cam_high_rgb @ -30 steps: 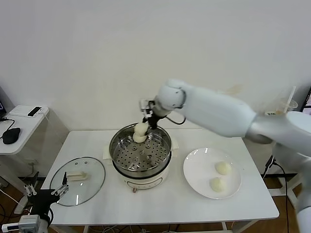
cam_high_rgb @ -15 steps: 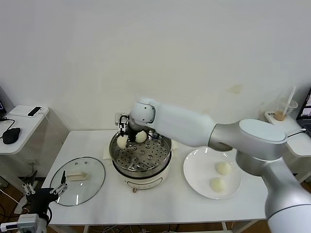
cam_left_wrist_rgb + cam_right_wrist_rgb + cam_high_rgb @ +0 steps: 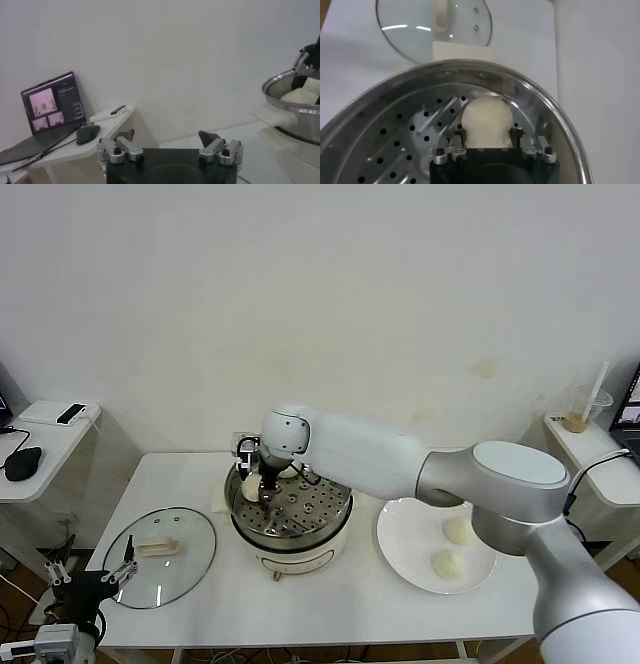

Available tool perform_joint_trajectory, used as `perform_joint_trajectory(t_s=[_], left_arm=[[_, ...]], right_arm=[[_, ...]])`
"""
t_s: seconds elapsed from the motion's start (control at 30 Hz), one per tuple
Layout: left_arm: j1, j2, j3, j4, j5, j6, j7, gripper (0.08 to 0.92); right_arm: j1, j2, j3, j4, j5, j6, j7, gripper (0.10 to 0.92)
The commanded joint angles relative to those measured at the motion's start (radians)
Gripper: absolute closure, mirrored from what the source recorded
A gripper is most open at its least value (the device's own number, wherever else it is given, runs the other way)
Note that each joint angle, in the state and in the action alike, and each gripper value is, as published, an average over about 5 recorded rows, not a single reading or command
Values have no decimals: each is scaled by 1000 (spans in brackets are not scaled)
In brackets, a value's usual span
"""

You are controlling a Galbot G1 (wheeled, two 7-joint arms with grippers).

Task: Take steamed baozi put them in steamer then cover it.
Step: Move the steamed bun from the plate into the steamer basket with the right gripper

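White bench [image 3: 330,609] below a pale wall: left claw [image 3: 88,577] waits spread at 8 o'clock beside the clear glass cover [image 3: 160,556]. Right claw [image 3: 262,481] pinches a cream-white round steamed baozi [image 3: 485,120] inside the shiny perforated steel steamer [image 3: 333,514], at 10 o'clock. Likely next: release, then fetch two buns [image 3: 458,530] on the white plate [image 3: 410,529]

Glossy white and silver right arm [image 3: 400,459]; black hands with silver, screw-studded finger mounts.
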Motion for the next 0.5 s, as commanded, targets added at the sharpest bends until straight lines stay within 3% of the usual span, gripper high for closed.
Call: perform_joint_trajectory(t_s=[0.03, 0.3, 0.5], left_arm=[[1, 0, 0, -1, 0, 0, 0, 177], [4, 0, -3, -6, 0, 0, -1, 177], [1, 1, -4, -8, 0, 1, 0, 177]], right_arm=[[-5, 12, 1, -2, 7, -13, 5, 445], [26, -36, -2, 53, -9, -10, -44, 241], [107, -156, 7, 138, -116, 59, -191, 203]])
